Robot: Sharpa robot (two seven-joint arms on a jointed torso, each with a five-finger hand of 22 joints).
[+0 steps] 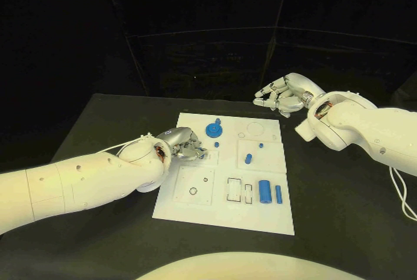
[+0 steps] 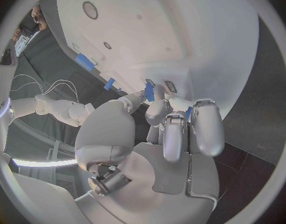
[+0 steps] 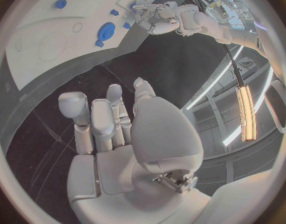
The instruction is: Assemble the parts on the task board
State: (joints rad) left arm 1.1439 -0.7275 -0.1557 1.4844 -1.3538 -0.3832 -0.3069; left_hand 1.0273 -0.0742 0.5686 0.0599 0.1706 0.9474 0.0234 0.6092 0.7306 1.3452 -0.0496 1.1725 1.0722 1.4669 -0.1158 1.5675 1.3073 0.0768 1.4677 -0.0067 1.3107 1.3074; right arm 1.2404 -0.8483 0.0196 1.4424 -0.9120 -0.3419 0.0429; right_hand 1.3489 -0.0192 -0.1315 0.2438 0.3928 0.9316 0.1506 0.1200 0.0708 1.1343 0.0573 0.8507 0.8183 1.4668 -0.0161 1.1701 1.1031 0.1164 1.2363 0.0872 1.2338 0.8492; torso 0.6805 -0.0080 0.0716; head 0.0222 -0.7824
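The black table carried the white task board at its middle, a flat plate with outlined recesses and small holes. It looked stiff and heavy enough to stay put under a light push.

The left arm came in low from the near left, and the left hand rested over the board's left-centre area. In the left wrist view its fingers were drawn together around a small blue part, pinching it at the tips; whether it had gone into a slot I could not tell. The right hand hung over the table beyond the board's far right corner, well apart from every part, holding nothing, its fingers loosely curled and slightly apart.

On the board, a round blue disc sat near the far edge, just beyond the left hand. Two blue cylinders lay side by side near the right edge on the near half, and a short blue peg sat in the middle right panel.

The parts looked like small, rigid, smooth plastic, light and likely to slip or roll. I judged the cylinders best taken across the middle of their length, the disc by its rim.
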